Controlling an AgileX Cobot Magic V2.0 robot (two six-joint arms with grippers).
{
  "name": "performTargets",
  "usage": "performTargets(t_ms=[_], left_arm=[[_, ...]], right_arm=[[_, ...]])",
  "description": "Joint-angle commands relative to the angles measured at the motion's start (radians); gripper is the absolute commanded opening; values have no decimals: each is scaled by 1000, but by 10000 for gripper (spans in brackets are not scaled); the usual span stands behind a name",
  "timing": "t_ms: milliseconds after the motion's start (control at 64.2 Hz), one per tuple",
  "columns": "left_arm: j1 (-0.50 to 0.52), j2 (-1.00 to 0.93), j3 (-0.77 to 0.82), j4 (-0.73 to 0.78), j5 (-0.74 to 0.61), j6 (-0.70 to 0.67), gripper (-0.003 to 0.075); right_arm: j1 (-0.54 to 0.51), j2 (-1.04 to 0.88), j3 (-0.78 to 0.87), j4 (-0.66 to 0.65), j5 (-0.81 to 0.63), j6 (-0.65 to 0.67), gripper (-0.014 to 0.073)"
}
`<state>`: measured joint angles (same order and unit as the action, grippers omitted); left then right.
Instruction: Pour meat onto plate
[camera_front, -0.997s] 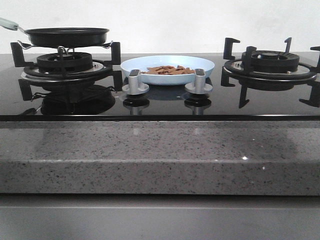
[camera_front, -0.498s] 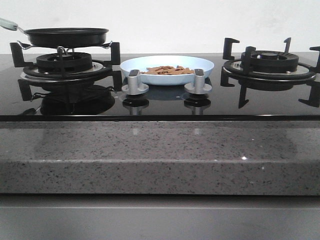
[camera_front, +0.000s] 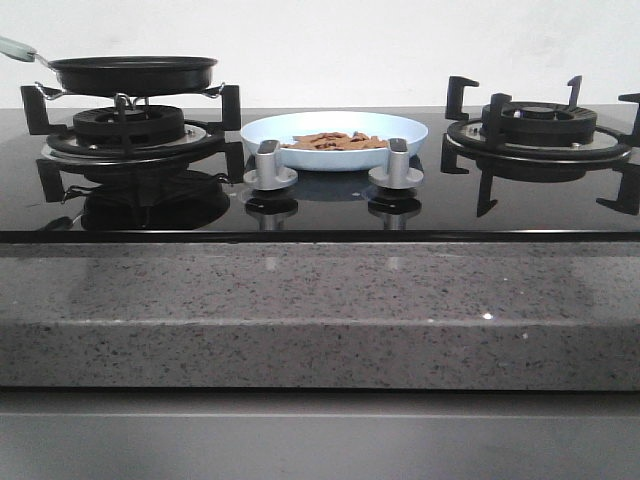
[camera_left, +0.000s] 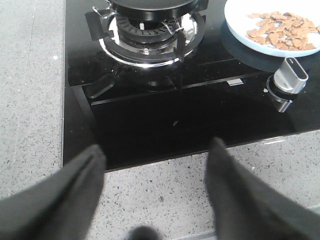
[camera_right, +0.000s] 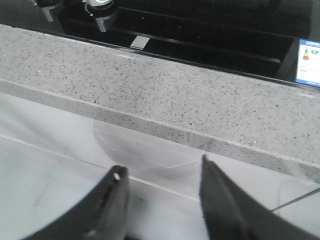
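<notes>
The pale blue plate (camera_front: 335, 130) sits on the black glass hob between the two burners, and a loose heap of reddish-brown meat (camera_front: 335, 141) lies in it. The left wrist view shows the same plate (camera_left: 240, 27) and meat (camera_left: 280, 31) off to one side. My left gripper (camera_left: 157, 152) is open above the stone counter's front strip, with nothing between its fingers. My right gripper (camera_right: 162, 172) is open too, empty, lower down in front of the counter's edge. Neither gripper shows in the front view.
A black frying pan (camera_front: 135, 72) with a pale handle rests on the left burner (camera_front: 130, 125). The right burner (camera_front: 540, 125) stands bare. Two silver knobs (camera_front: 270, 165) (camera_front: 397, 163) stand in front of the plate. The speckled stone counter (camera_front: 320, 300) runs along the front.
</notes>
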<state>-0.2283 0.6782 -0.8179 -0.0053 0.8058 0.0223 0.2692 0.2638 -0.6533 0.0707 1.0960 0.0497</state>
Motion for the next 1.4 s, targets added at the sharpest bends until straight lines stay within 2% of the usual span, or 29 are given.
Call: performTargets(t_ms=[0,187,327,903,1012,1153,1386], left_arm=[[-8,2,-26,-8,-80,-9,289],[-8,2,-26,-12,-82,-9,87],[-8,2,-26,-15,-100,-9,-20],[-8,2,-26,-45,-99,-9,-20],[-9,-24,13,-54,-128,-9,-20],[-5,-97,131,-32,-253,-9,-20],[84,-329,404,-26,-501,-9,-20]], right_arm=[[-2,11,-21,-13,-52,2,243],[-2,11,-19,-13,-49,2,5],[-2,11,-15,-13,-52,2,-70],[-2,11,-14,-13,-69,2,-68],[-2,11,-14,-13,-69,2,-68],[-2,11,-14,-13,-69,2,-68],[-2,11,-14,-14,-69,2,-68]])
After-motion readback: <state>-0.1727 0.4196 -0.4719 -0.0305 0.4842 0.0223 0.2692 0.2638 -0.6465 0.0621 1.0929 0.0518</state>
